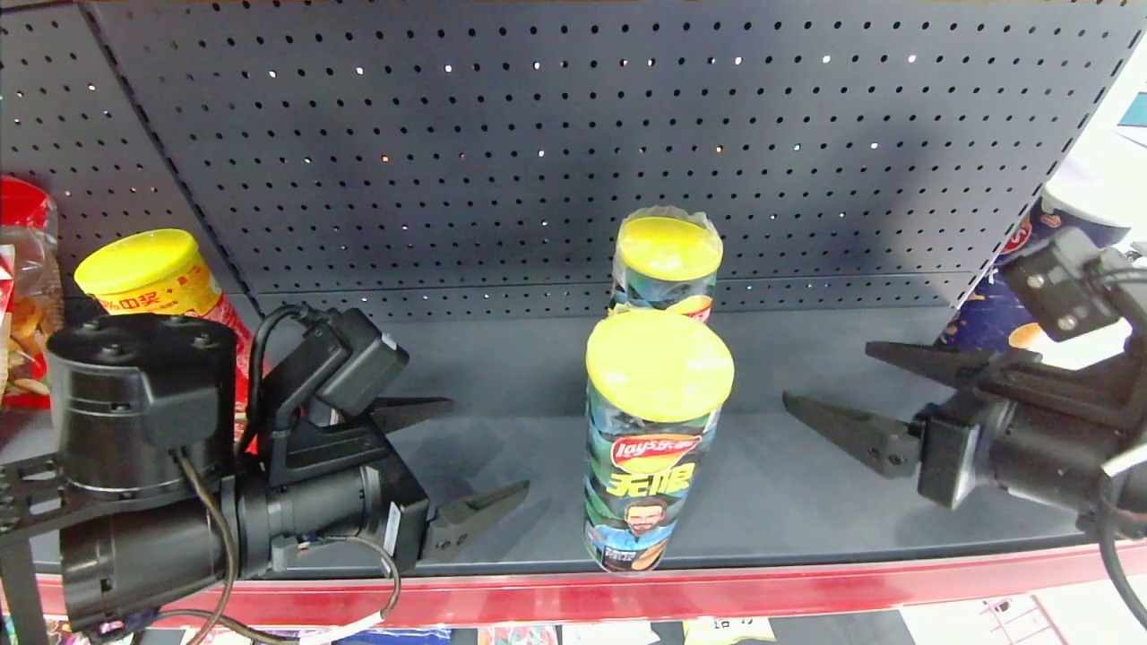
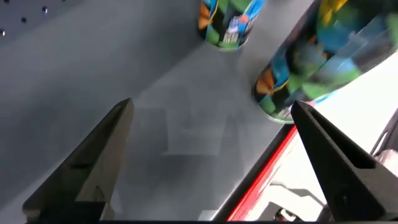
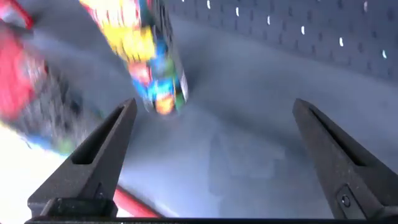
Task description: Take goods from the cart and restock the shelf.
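Chip can, the green one with the yellow lid, stands upright on the shelf, close behind its red front lip and in line with a second can of the same kind further back. The left wrist view shows a strip of bare shelf between them, so they look to be apart.

Neither gripper holds anything. The left gripper lies low over the shelf on the front can's left side, fingers spread wide and clear of it. The right gripper mirrors it on the other side, fingers likewise apart and a little farther off. The right wrist view is smeared, so I cannot say which can it catches.

My reading is that this can is placed and the step in hand is to clear out for the next item from the cart. A tall, narrow can so near the lip would tip at a light knock, so each arm should draw straight back towards the robot, fingers kept wide, with no sideways sweep across the middle. The left arm needs the most care, being nearest the can.

Further out, a red can and a snack bag stand at the left, and blue cans beyond the right arm.
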Motion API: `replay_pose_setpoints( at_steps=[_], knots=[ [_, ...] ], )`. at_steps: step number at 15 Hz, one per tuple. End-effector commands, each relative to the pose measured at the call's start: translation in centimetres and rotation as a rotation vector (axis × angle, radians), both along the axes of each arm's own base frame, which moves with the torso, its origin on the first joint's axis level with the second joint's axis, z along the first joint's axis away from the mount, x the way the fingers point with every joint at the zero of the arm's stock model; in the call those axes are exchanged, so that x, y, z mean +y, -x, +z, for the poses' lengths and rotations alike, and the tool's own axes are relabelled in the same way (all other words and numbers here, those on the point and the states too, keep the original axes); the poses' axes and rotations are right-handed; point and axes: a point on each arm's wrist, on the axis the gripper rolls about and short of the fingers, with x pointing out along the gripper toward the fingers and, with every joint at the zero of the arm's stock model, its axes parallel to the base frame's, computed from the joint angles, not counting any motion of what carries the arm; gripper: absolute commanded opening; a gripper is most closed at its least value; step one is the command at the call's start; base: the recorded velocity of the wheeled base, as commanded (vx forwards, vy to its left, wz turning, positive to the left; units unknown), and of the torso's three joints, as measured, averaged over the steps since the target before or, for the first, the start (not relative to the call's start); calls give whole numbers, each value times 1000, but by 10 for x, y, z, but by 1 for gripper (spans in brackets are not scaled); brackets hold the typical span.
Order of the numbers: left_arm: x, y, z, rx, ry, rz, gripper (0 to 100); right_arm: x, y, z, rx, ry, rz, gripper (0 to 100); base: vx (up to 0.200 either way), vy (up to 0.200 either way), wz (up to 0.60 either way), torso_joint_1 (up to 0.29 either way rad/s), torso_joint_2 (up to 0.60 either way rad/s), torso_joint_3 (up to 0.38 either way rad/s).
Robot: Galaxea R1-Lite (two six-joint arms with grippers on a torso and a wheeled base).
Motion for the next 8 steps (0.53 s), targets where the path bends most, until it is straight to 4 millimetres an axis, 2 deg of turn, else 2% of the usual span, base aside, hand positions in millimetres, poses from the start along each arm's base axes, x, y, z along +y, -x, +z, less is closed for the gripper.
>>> replay_pose_setpoints(
  at_steps=[1,4,8],
  knots=[
    [-3,-4,-11,34,-29,3,100,-19,30,-12,-19,17,24,100,0,0,0,0,0,0],
    [-7,-10,-20,8,-108,-24,100,-27,41,-15,-40,17,31,100,0,0,0,0,0,0],
    [-10,-14,-30,-2,-167,-52,100,-29,43,-14,-47,13,25,100,0,0,0,0,0,0]
  ],
)
